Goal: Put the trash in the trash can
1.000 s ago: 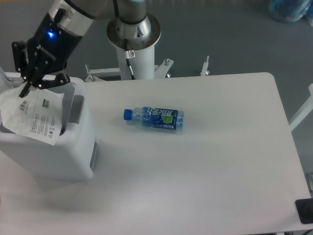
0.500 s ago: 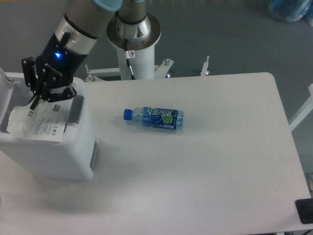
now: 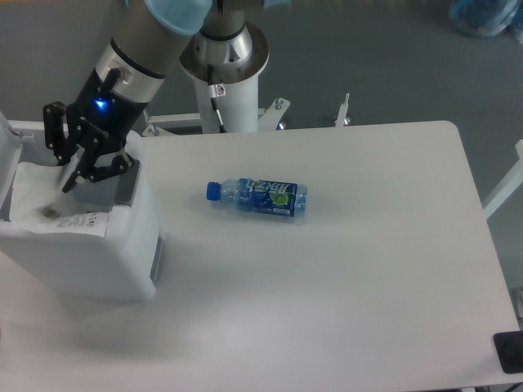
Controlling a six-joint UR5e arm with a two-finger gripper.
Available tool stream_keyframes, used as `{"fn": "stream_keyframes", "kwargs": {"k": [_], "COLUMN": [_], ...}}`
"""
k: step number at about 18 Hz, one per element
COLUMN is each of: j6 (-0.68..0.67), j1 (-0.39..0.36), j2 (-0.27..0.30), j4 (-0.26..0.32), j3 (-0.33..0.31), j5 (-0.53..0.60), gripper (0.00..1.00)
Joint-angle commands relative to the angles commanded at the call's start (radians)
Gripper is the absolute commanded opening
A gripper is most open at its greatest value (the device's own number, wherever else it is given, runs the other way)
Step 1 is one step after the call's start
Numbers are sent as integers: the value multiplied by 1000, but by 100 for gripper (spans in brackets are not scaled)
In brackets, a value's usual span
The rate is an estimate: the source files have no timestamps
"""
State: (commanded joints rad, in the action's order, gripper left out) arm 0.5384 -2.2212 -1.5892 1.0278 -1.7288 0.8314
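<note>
Claw (image 3: 72, 167) w/ fingers spread, released, hovering over the bin (image 3: 98, 253) at the table's (image 3: 368, 269) left edge. Best move imo: lift straight up, don't snag the wrapper (image 3: 49, 208). Wrapper's lying in the bin's open top, partly draped over the front rim; white, crumpled, small black print. Bottle (image 3: 257, 198) mid-table, well apart.

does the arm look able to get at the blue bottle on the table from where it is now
Probably yes. The bottle lies on its side on the open table with nothing near or over it. The gripper is over the trash can to one side, at the trash; it has let go.
</note>
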Motion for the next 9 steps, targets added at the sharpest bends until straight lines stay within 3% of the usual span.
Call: {"fn": "stream_keyframes", "kwargs": {"k": [9], "j6": [0], "j1": [0], "j2": [23], "j4": [2], "j3": [3], "j5": [0], "gripper": [100]}}
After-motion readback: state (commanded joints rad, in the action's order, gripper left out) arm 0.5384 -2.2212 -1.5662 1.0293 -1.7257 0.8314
